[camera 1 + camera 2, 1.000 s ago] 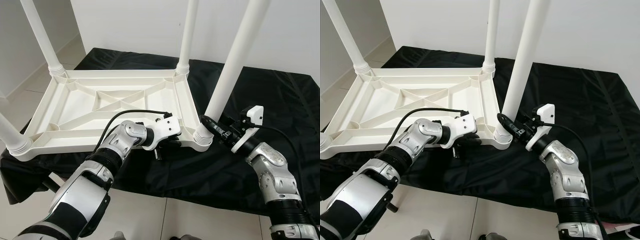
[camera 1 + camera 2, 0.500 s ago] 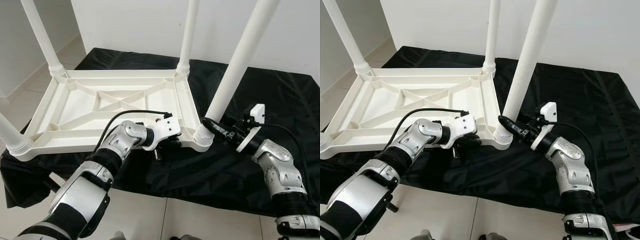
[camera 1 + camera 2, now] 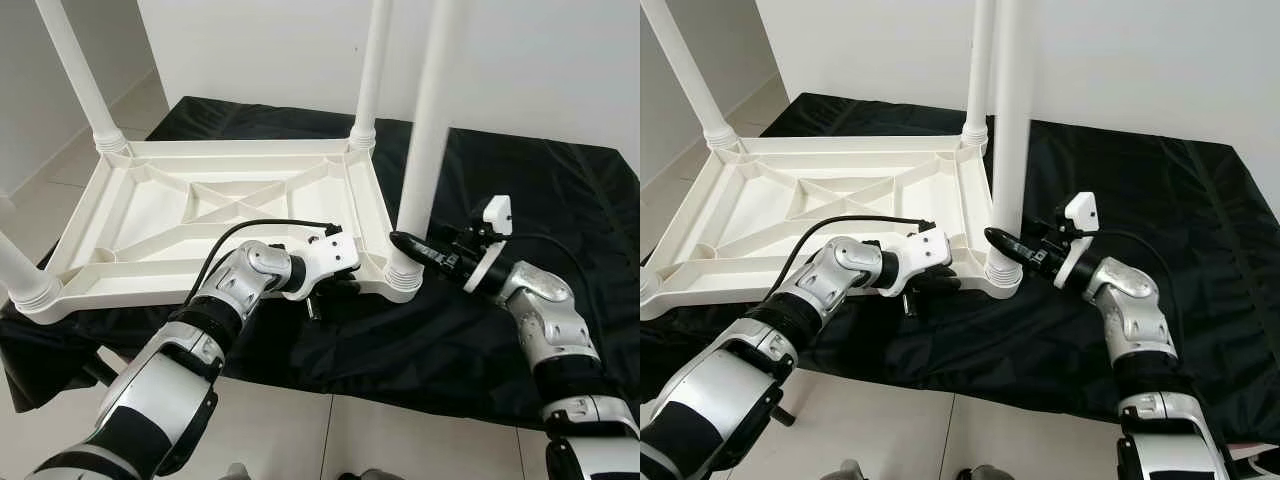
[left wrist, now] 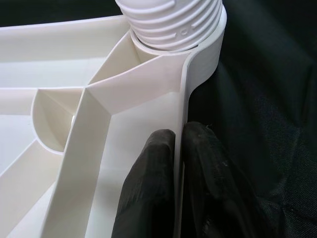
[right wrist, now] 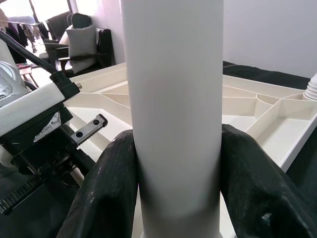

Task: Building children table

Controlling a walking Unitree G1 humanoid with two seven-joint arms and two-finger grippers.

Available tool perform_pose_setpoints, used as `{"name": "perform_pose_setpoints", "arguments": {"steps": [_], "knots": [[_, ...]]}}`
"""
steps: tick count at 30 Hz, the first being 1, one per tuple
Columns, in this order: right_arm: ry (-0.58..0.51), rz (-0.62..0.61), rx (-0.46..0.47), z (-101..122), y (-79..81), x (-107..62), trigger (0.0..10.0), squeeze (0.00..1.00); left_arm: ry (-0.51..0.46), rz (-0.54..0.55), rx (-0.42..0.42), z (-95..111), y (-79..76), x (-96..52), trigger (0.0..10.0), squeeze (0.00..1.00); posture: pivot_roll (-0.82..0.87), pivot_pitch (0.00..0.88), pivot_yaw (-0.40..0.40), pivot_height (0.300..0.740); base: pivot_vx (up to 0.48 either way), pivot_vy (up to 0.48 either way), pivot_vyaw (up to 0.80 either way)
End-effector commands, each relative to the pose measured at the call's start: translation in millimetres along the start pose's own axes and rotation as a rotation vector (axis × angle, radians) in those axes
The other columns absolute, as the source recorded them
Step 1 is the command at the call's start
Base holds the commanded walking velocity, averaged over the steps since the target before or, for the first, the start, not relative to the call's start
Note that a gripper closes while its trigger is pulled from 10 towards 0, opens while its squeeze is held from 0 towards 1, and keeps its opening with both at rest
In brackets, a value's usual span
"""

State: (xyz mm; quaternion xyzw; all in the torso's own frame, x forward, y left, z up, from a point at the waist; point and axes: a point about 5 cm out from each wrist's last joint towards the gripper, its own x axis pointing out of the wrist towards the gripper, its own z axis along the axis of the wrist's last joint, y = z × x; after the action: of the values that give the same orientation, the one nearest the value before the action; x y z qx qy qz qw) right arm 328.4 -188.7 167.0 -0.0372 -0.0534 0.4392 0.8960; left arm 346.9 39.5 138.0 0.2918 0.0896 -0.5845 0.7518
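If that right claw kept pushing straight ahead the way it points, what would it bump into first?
The right gripper already clamps the white table leg. Beyond it, probably the left gripper at the tabletop rim.

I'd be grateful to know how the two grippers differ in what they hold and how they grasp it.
The left gripper pinches the thin rim of the upturned tabletop, one finger on each side of the wall; the right gripper clasps the round near-right leg just above its socket. The left fingers sit almost together, while the right fingers are spread wide around the leg. Both are shut on white plastic table parts near the same corner.
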Motion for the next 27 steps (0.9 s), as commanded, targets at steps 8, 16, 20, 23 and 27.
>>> {"name": "perform_pose_setpoints", "arguments": {"steps": [8, 16, 20, 23, 27], "knots": [[0.092, 0.029, 0.058, -26, 9.0, -3.5, 10.0, 0.00, -0.001, 0.028, 0.008, 2, 5.0, -6.0, 10.0, 0.00, -0.05, 0.025, -0.010, 0.740, 0.000, 0.000, 0.00], [0.039, -0.045, 0.101, -34, 15.2, -18.1, 10.0, 0.00, -0.004, 0.023, 0.016, 4, 5.3, -5.3, 10.0, 0.00, -0.06, 0.020, -0.004, 0.740, 0.000, 0.000, 0.00], [0.033, -0.064, 0.119, -37, 15.8, -21.3, 10.0, 0.00, -0.004, 0.020, 0.019, 4, 5.0, -4.4, 10.0, 0.00, -0.07, 0.019, 0.000, 0.740, 0.000, 0.000, 0.00], [0.040, -0.084, 0.120, -40, 15.3, -24.2, 10.0, 0.00, -0.005, 0.016, 0.021, 5, 4.6, -3.1, 10.0, 0.00, -0.07, 0.018, 0.000, 0.740, 0.000, 0.000, 0.00], [0.038, -0.097, 0.123, -40, 15.4, -26.6, 10.0, 0.00, -0.006, 0.014, 0.022, 6, 4.5, -2.8, 10.0, 0.00, -0.07, 0.016, -0.002, 0.740, 0.000, 0.000, 0.00]]}}
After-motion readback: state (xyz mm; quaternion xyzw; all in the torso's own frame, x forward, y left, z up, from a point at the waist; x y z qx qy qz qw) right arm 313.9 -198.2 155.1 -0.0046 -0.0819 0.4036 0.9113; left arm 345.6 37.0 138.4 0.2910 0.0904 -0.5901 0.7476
